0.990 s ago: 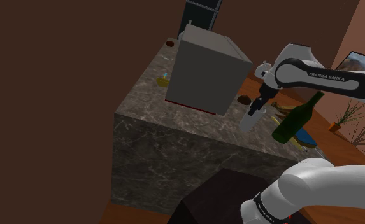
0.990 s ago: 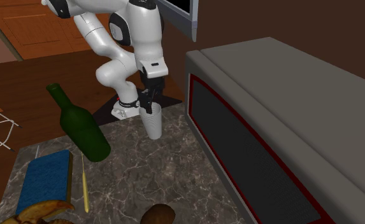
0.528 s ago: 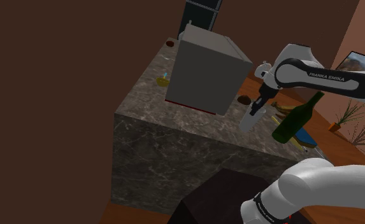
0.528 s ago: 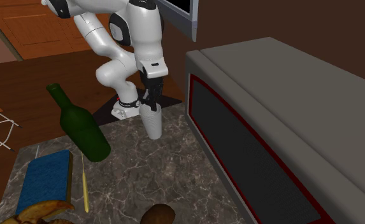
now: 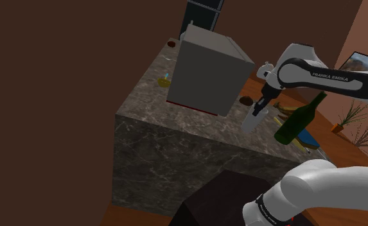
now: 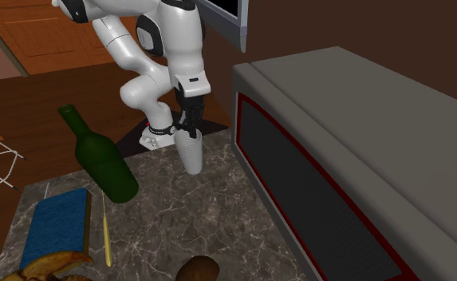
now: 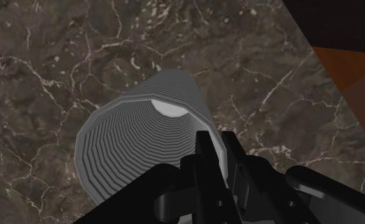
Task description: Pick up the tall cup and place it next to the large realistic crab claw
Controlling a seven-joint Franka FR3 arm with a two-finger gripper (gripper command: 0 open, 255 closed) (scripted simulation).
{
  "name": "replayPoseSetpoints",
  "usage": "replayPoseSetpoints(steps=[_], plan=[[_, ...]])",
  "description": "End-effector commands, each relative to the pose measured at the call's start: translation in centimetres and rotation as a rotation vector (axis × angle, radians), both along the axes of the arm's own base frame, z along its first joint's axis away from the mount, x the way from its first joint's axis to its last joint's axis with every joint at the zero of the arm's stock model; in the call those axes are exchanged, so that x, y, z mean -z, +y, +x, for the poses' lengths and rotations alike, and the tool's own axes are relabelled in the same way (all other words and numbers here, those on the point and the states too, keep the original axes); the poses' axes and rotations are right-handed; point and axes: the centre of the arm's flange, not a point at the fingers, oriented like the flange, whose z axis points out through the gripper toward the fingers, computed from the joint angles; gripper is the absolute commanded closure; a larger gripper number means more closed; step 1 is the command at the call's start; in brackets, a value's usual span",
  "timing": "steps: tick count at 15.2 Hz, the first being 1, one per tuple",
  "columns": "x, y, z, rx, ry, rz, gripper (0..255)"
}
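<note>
Clamping cup (image 7: 136, 137) rim w/ tool (image 7: 218, 153)

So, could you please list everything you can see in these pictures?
tall cup: one, pale grey, by the counter's edge, rim pinched by gripper
bottle: one, green, near the cup
flat block: one, blue, beside the bottle
stick: one, yellow, beside the block
crab claw: one, orange-tan, next to the block
round lump: one, brown, mid-counter
box: one, grey with red trim, on counter
counter: one, dark marble
arm: one, white
gripper: one, black, shut on the cup
</note>
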Motion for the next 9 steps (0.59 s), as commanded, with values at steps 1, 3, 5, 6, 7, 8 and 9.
replayPoseSetpoints(steps=[1,3,5,6,7,8,9], plan=[[-0.7,0.0,0.0,0.000,0.000,0.000,255],[-1.8,0.0,0.0,0.000,0.000,0.000,255],[-2.8,0.0,0.0,0.000,0.000,0.000,255],[-3.4,0.0,0.0,0.000,0.000,0.000,255],[-3.9,0.0,0.0,0.000,0.000,0.000,255],[-4.4,0.0,0.0,0.000,0.000,0.000,255],[-5.0,0.0,0.0,0.000,0.000,0.000,255]])
